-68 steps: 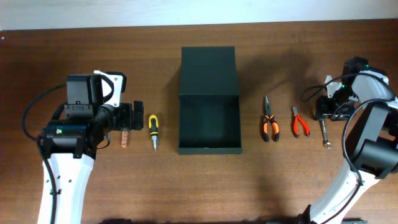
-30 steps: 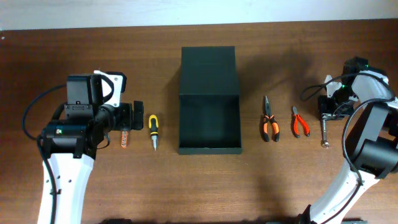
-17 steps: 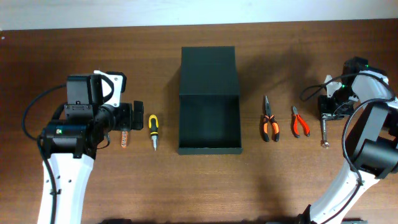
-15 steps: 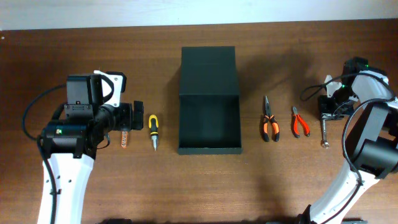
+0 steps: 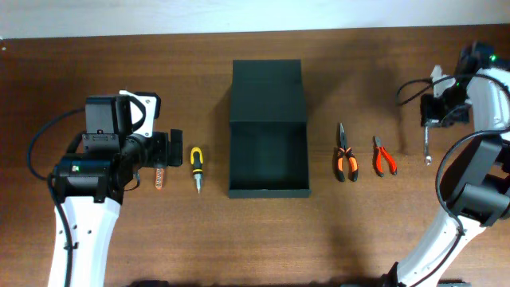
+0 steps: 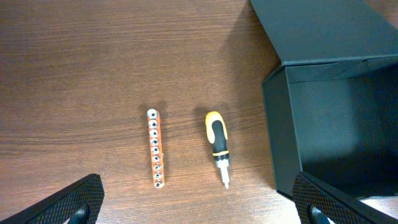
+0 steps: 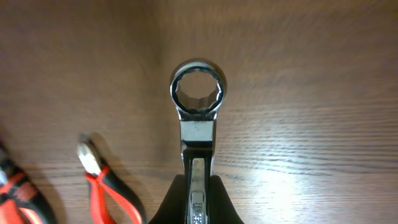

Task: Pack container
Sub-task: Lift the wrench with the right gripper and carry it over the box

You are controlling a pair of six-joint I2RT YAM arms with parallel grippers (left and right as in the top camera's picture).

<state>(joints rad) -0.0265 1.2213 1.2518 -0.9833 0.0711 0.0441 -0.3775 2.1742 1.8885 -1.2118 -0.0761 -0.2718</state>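
The container [image 5: 268, 163] is a dark green-black box standing open at the table's centre, its flap lid [image 5: 267, 86] laid back on the far side; its near corner shows as the container [image 6: 336, 118] in the left wrist view. My right gripper [image 5: 437, 113] is at the far right, shut on the shank of a steel ring wrench [image 5: 428, 148], held above the wood. The right wrist view shows the wrench [image 7: 198, 99] sticking out from the shut right gripper [image 7: 198, 200]. My left gripper [image 5: 171, 149] is open beside the left-hand tools, and the left gripper [image 6: 199, 208] holds nothing.
A yellow-black screwdriver [image 5: 196, 166] and an orange bit holder [image 5: 159, 178] lie left of the box, seen as the screwdriver [image 6: 217, 146] and bit holder [image 6: 155, 148] under the left wrist. Orange-handled pliers [image 5: 344, 159] and small red cutters [image 5: 385, 157] lie right of it.
The right gripper finished closing on the wrench and raised it off the table, moving toward the far right corner. The left arm has not moved.
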